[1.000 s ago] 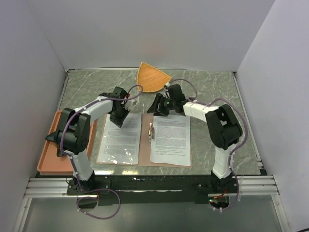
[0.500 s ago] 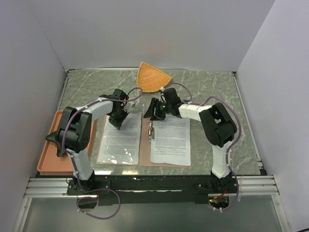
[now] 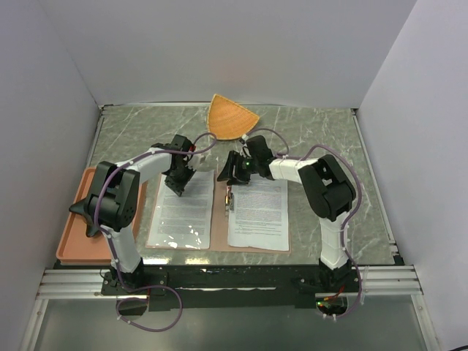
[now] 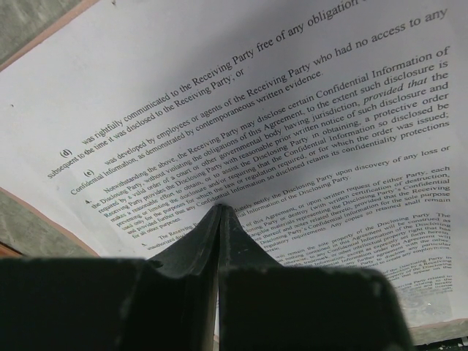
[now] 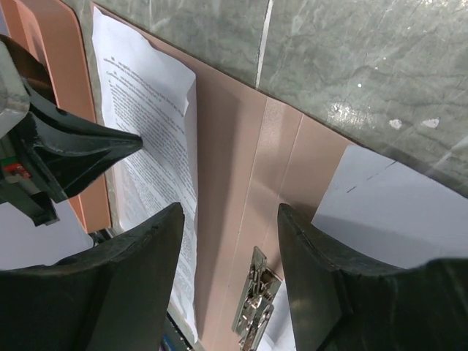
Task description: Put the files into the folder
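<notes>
Found the folder (image 3: 219, 232) lying open and flat at the centre of the top view, with the files already on it: one sheet (image 3: 181, 216) on the flap left of centre, a second sheet (image 3: 258, 212) on the flap right of centre, and the metal clip (image 3: 228, 199) on the bare spine strip between them. Found the left gripper (image 3: 178, 190) clenched on nothing, tips set against the upper part of the left-of-centre sheet, as far as its wrist view shows. Found the right gripper (image 3: 234, 174) released, grasping nothing, poised over the upper end of the spine, close above the clip. Judged well advanced: both visible sheets resting within the folder outline. Judged outstanding: squaring the sheets, fastening under the clip if wanted, and closing the cover. Cannot tell whether either sheet sits under the clip.
</notes>
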You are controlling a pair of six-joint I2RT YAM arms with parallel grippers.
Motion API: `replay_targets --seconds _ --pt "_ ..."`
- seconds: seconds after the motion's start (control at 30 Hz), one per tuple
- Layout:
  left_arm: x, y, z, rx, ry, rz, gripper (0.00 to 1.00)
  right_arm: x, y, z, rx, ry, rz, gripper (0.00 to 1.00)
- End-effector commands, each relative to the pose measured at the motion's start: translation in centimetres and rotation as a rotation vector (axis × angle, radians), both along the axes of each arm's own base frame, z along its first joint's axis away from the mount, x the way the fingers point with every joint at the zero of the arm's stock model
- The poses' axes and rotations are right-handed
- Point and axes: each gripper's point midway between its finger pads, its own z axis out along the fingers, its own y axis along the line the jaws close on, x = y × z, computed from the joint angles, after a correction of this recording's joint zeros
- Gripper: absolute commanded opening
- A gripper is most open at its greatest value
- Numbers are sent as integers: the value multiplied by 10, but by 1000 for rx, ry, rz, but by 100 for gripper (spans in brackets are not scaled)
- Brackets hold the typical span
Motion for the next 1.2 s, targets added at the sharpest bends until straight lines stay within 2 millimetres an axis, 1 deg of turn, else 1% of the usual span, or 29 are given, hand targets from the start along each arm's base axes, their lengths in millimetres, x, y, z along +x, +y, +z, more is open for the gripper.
replay_targets --seconds 0.0,0.2,0.23,0.27,0.3,0.33,0.43,0.5,0.53,0.67,0.83,1.17 --pt "-6 11 -30 51 41 13 8 -3 6 -3 30 -16 25 61" --pt "-6 11 -30 50 36 10 7 -10 8 0 55 0 28 61" --pt "-6 11 -31 50 38 10 7 -9 7 1 65 4 16 61" --pt "-6 11 -31 50 36 10 7 -12 5 -2 77 15 12 60" --pt "-5 10 -31 48 34 11 7 -9 7 3 96 3 4 60" --pt "-3 15 -31 76 24 17 7 -11 9 3 98 4 7 60" --pt "-3 17 -32 84 22 17 7 -15 14 6 120 11 21 60" --pt "-2 18 -30 89 13 19 7 -18 13 5 128 24 18 60" --pt "-2 18 -30 90 12 19 7 -17 14 9 143 8 19 59" --pt "-1 18 -28 92 7 20 7 -23 14 10 167 17 17 59" --pt "0 20 -28 98 -2 21 7 -24 17 19 210 13 10 57" --pt "0 21 -28 107 -4 18 7 -19 21 42 261 -35 13 55"
